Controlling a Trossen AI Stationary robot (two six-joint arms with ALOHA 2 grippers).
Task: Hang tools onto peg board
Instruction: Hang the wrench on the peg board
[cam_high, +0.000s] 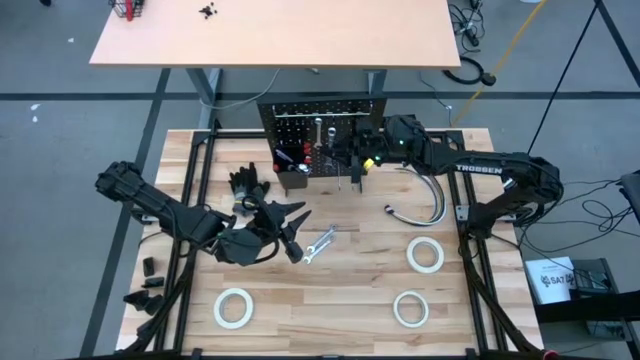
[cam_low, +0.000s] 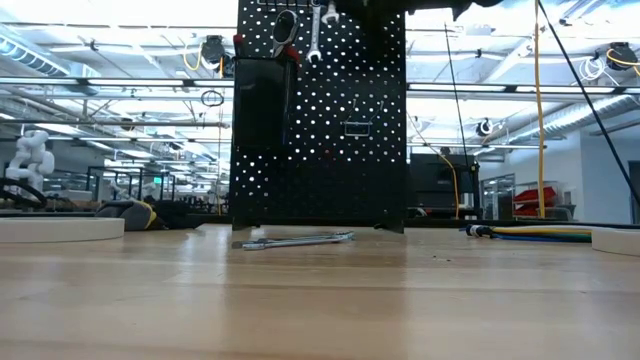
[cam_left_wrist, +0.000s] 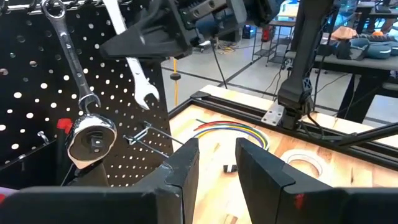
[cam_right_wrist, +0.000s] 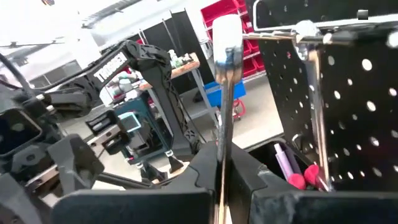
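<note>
- Wrench (cam_right_wrist: 222, 134) sat clamped in the right gripper (cam_right_wrist: 222, 163), jaws clenched on its thin shank, upper end raised beside a wire hook (cam_right_wrist: 280, 34) at the top of the peg board (cam_high: 322, 135), near the tabletop's (cam_high: 350, 300) far edge.
- Judged stiff, smooth steel, light; slippery in a narrow pinch, so it could pivot in the jaws. Best held mid-shank, leaving the ring end free for the hook.
- Left gripper (cam_left_wrist: 214, 165) hung over the tabletop in front of the board, jaws partly parted, nothing between them.
- One wrench already hung on the board, swinging freely by the look of it; a knock could unseat it.
- Loose wrenches (cam_high: 318, 244) lay flat in the middle of the tabletop, just beside the left gripper. Low profile; judged to need a pinch across the shank's narrow sides.
- Screwdrivers (cam_high: 285, 155) stood in the board's box bin (cam_high: 293, 178).
- Three tape rolls (cam_high: 234, 307) lay flat toward the near edge. Light, slightly yielding; wall of the ring judged the sensible hold.
</note>
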